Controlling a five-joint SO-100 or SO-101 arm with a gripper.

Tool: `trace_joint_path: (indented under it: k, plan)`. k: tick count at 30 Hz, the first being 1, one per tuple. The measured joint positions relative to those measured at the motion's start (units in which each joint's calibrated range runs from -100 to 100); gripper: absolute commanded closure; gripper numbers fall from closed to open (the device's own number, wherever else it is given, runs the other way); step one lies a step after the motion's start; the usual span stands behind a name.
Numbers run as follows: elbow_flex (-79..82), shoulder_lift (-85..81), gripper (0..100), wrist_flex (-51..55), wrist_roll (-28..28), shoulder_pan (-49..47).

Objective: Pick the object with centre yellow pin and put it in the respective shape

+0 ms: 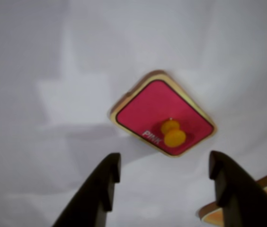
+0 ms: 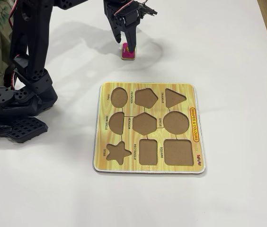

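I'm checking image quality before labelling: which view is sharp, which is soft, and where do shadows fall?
Wrist view: soft all over, the pink piece and its yellow knob blurred, the word PINK only just readable, faint grey shadows on the table. Fixed view: sharp, the board labels crisp, even light, soft arm shadows on the table near the gripper, no glare.

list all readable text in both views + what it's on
"PINK": on the pink piece, beside its yellow knob.
"RECTANGLE": shape board, beside the rectangle cutout.
"SQUARE": beside the square cutout.
"STAR": beside the star cutout.
"SHAPES & COLOURS": board's right edge.
Other cutout labels and the corner logo: too small to read.
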Motion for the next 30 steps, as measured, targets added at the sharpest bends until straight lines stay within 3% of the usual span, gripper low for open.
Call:
trace_joint_path:
  k: [30]
  plan:
    - [-0.54, 3.26, 79, -0.43, 0.00, 1.22]
